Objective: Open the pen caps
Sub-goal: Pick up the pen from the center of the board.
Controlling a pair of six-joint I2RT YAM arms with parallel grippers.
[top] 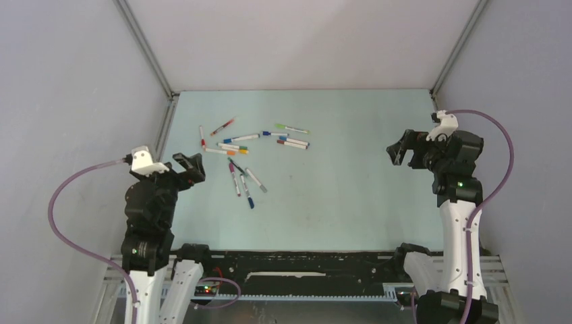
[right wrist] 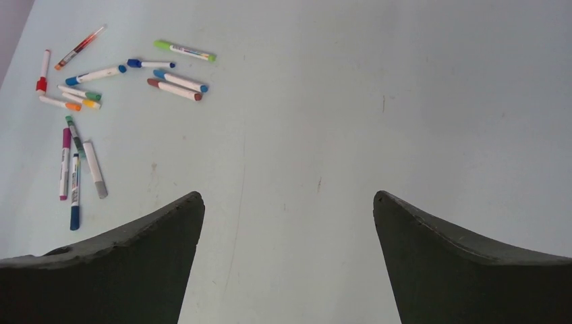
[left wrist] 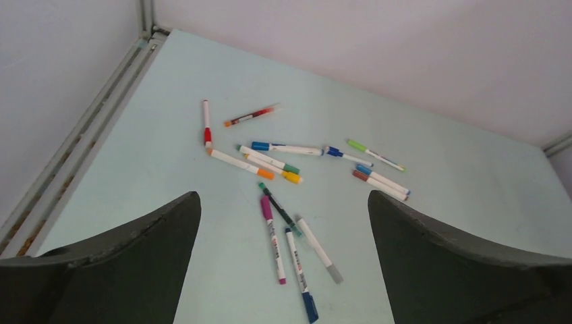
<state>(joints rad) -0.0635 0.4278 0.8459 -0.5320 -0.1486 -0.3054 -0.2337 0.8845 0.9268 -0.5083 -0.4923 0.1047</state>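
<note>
Fingers (left wrist: 121, 270), left and right, spread wide; the left wrist view alone shows pens (left wrist: 274, 246) close.

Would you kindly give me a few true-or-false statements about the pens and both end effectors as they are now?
1. The left end effector and right end effector are open and empty. True.
2. The pens lie nearer the right arm. False: they lie on the table's left half, nearer the left arm.
3. The pens stand upright. False: they lie flat, scattered.
4. In the top view, the red-capped pen is at the cluster's left edge. True.
</note>
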